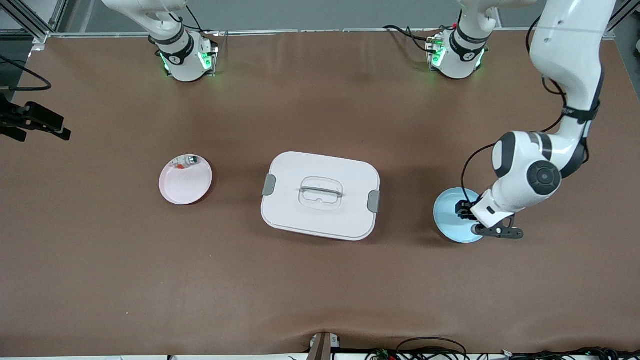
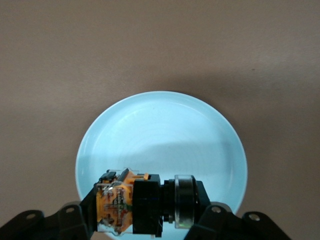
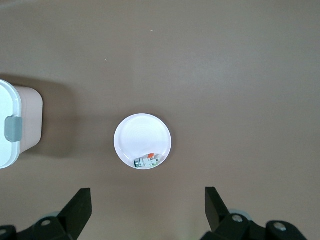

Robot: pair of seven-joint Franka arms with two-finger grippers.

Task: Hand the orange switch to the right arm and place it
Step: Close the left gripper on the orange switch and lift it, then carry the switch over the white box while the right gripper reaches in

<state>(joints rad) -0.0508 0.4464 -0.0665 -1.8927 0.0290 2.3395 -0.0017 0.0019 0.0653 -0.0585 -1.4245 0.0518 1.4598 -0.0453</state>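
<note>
Pickup step: left end effector (image 2: 145, 220) grips the orange switch (image 2: 145, 202) above the blue plate (image 2: 160, 130); the right end effector (image 3: 147, 212) waits wide. Next, handover.

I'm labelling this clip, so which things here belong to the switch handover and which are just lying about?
In the job:
- orange switch, gripped by the left hand over the blue plate
- right hand, open, above the white plate

Lying about:
- lidded box
- small whitish piece on the white plate

Right hand (image 3: 145, 212) with fingers (image 3: 80, 207) spread wide above the brown worktop (image 3: 225, 75), white plate (image 3: 143, 141) below it holding a small whitish-grey piece (image 3: 148, 159), lidded white box (image 3: 15, 131) off to one side
</note>
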